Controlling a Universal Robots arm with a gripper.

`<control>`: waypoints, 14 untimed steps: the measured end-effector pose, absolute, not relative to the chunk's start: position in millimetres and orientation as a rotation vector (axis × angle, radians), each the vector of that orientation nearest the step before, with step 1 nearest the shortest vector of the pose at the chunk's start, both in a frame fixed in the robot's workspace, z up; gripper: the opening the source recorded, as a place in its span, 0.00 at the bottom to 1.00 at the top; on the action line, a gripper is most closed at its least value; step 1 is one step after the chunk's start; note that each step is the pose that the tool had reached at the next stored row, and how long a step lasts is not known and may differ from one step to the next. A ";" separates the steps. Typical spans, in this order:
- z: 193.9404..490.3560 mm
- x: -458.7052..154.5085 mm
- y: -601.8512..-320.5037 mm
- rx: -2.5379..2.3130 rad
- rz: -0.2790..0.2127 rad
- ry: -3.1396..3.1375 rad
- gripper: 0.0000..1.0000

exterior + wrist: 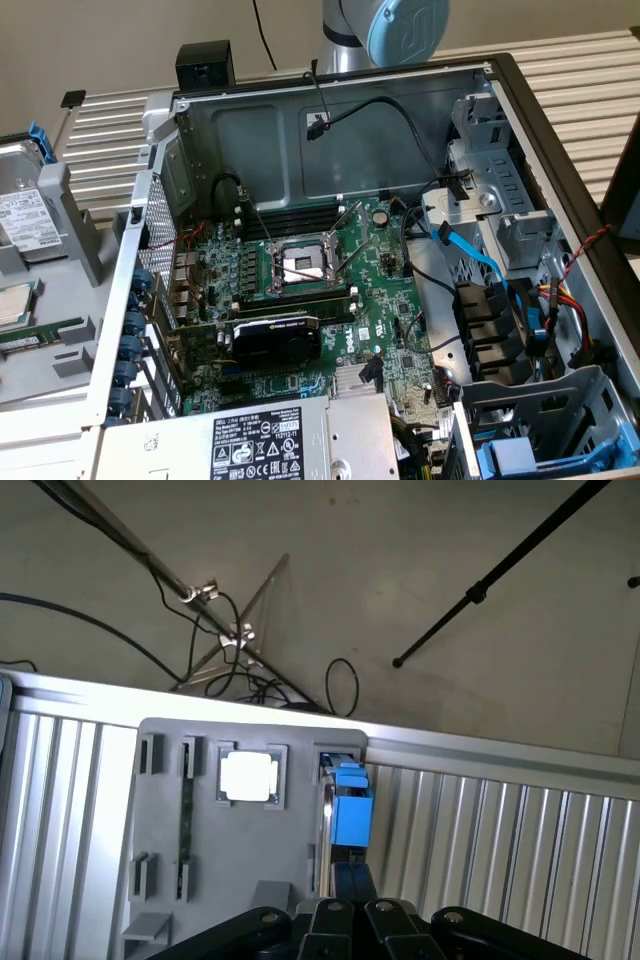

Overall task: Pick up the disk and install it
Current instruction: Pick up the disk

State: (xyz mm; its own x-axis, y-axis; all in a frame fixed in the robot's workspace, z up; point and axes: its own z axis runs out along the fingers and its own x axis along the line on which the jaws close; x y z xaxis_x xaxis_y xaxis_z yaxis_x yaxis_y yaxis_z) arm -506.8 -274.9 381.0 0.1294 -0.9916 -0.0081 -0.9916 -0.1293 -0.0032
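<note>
In the exterior view we see the open computer case filling the middle, with its motherboard lying flat inside. The bare CPU socket sits near the centre, and the black graphics card is just beside it toward six o'clock. The silver power supply with its black label lies at six o'clock. The robot arm shows its blue-capped joint at twelve o'clock, beyond the far wall of the case.

The disk is outside the case at nine o'clock, well apart from the arm. It stands on edge in a grey holder, white label facing us, and its blue carrier pokes up at about ten o'clock. A small square CPU chip and a memory stick lie in the same holder toward eight o'clock.

In the wrist view we see the gripper with its black fingers pressed together and nothing between them. Beyond the fingertips, apart from them, the disk appears edge-on in its slot in the grey holder. The bright CPU chip sits in the next pocket beside it, and the memory stick is one slot further along. The holder rests on a ribbed metal surface.
</note>
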 end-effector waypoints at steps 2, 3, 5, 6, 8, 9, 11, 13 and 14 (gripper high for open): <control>381.0 -506.8 -274.9 -2.355 0.006 2.068 0.11; 381.0 -506.8 -274.9 -2.355 0.006 2.068 0.11; 381.0 -506.8 -274.9 -2.355 0.006 2.068 0.16; 381.0 -506.8 -274.9 -2.355 0.006 2.068 0.21; 381.0 -506.8 -274.9 -2.355 0.006 2.068 0.27; 381.0 -506.8 -274.9 -2.355 0.006 2.068 0.33; 381.0 -506.8 -274.9 -2.355 0.006 2.068 0.44; 381.0 -506.8 -274.9 -2.355 0.006 2.068 0.50; 381.0 -506.8 -274.9 -2.355 0.006 2.068 0.50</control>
State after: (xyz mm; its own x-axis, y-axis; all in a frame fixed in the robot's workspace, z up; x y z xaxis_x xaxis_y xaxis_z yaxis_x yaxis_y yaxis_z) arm -506.8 -274.9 381.0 0.1294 -0.9916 -0.0081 -0.9916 -0.1294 -0.0031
